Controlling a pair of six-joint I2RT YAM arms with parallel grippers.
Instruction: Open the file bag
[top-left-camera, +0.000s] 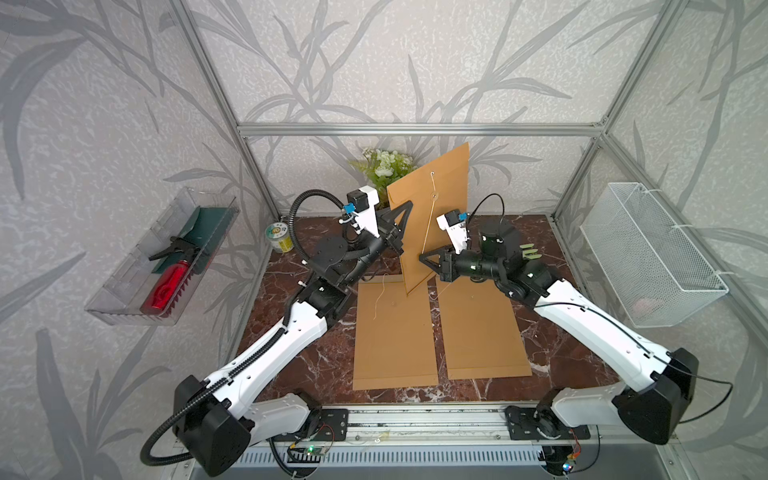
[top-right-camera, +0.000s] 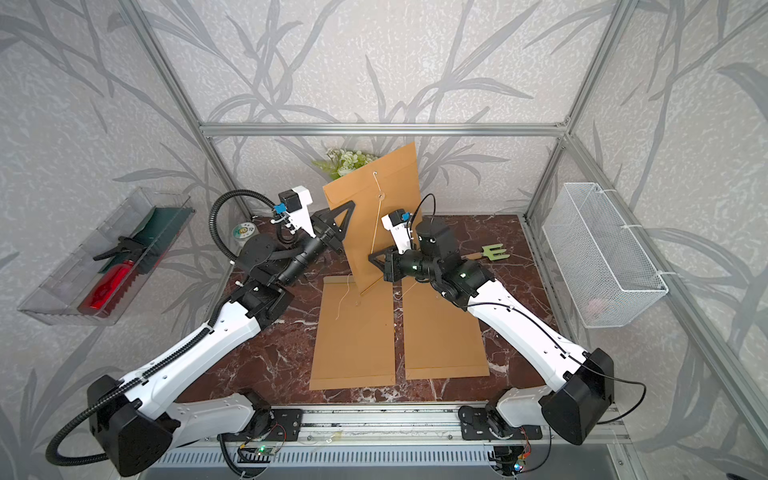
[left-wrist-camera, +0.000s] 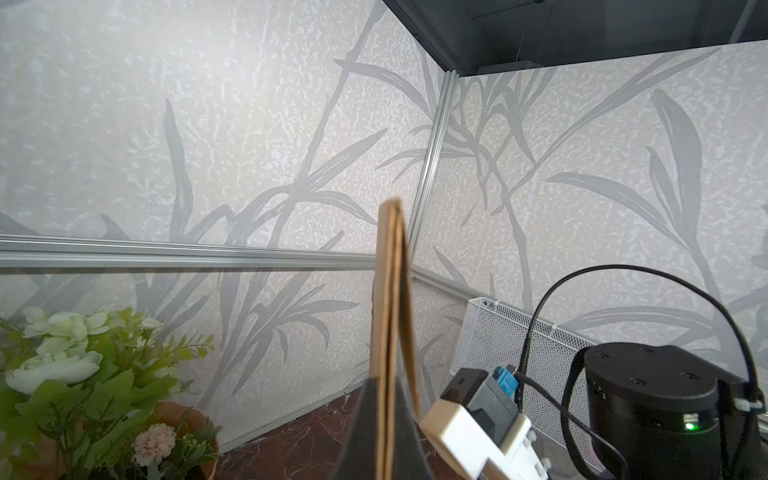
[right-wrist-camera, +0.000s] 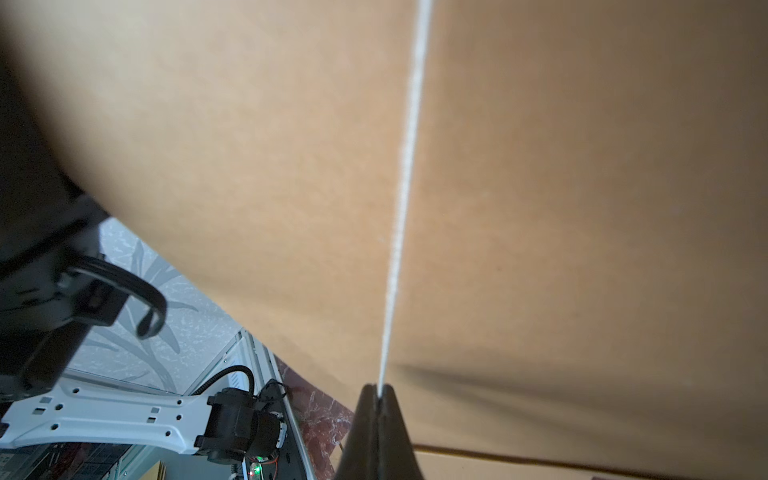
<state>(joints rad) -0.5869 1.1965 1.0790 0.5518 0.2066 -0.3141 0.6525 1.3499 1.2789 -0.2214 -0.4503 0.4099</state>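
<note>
File bag (top-left-camera: 449, 187): flat, matte brown paper

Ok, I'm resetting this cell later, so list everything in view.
upright file bag: 1, brown, centre
flat file bags: 2, brown, on table
string: 1, white, down upright file bag
flowers: 1 pot, white-green, back
tin: 1, yellow-green, back left corner
tray: 1, clear, left wall
spray bottle: 1, red, in tray
wire basket: 1, white, right wall
garden fork: 1, green, right rear of table
left hand: 1, black, shut on upright file bag
right hand: 1, black, shut on string
</note>
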